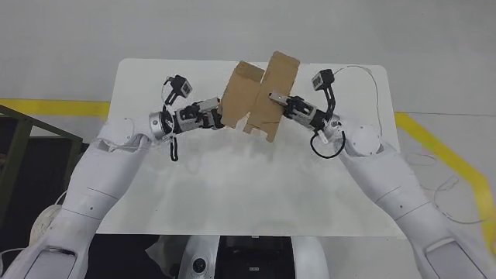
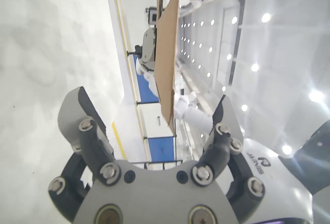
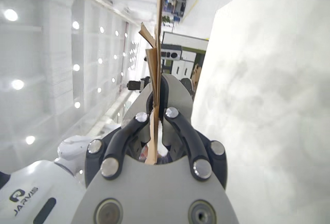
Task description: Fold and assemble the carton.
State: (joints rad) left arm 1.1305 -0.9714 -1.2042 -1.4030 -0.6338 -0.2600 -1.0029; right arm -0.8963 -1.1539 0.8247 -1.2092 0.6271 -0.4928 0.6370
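A brown cardboard carton (image 1: 260,93), partly unfolded, is held up above the far middle of the white table (image 1: 232,186). My right gripper (image 1: 274,99) is shut on the carton's right panel; in the right wrist view the cardboard edge (image 3: 157,29) runs straight out from between the closed fingers (image 3: 178,96). My left gripper (image 1: 220,116) stands open at the carton's left panel. In the left wrist view the carton (image 2: 167,55) hangs edge-on just beyond the spread fingers (image 2: 82,109), without touching them.
A white cable (image 1: 372,77) lies along the table's far right corner. Yellow floor tape (image 1: 46,107) runs past both sides of the table. A dark frame (image 1: 19,136) stands off the left edge.
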